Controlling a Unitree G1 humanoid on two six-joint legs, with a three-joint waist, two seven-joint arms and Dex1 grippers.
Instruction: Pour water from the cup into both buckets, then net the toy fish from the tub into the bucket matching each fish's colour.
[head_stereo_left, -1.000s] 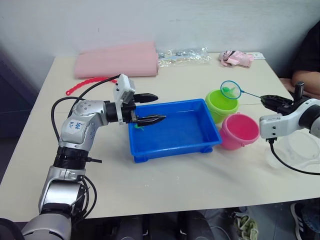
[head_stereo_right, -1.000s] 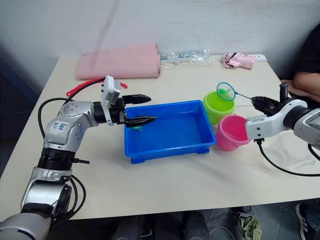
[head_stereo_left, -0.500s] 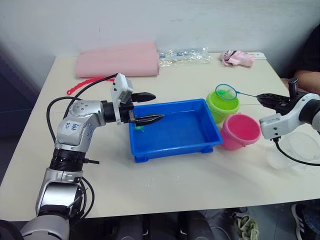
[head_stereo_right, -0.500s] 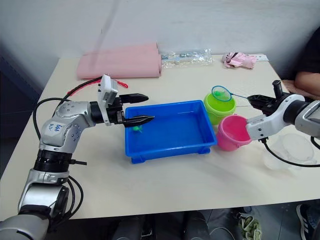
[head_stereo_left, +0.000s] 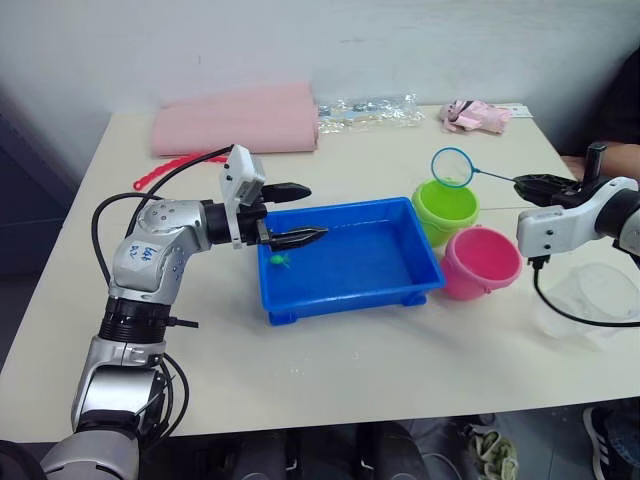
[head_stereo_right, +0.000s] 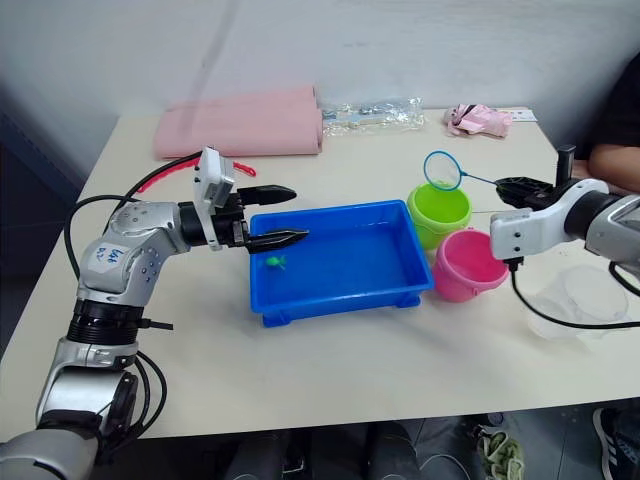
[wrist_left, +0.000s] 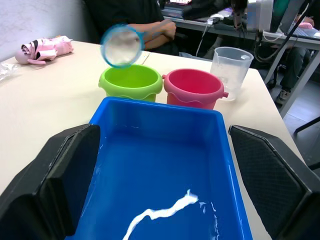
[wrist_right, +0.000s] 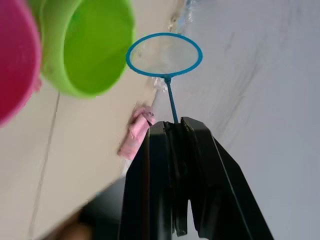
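Blue-rimmed net (head_stereo_left: 452, 167) pinched in right hand (head_stereo_left: 532, 187) above green bucket (head_stereo_left: 445, 211), mesh contents unclear; left hand (head_stereo_left: 297, 214) spread

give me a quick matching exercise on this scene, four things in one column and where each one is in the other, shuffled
Things
1. small blue-rimmed round hoop net
2. tiny green plastic toy fish
3. wide clear plastic cup
4. left pincer

Places
A. on the table to the right of the pink plastic bucket
B. open at the left end of the shallow blue plastic tub
C. held above the lime green plastic bucket
D. lying in the tub

Pairs: 1-C, 2-D, 3-A, 4-B
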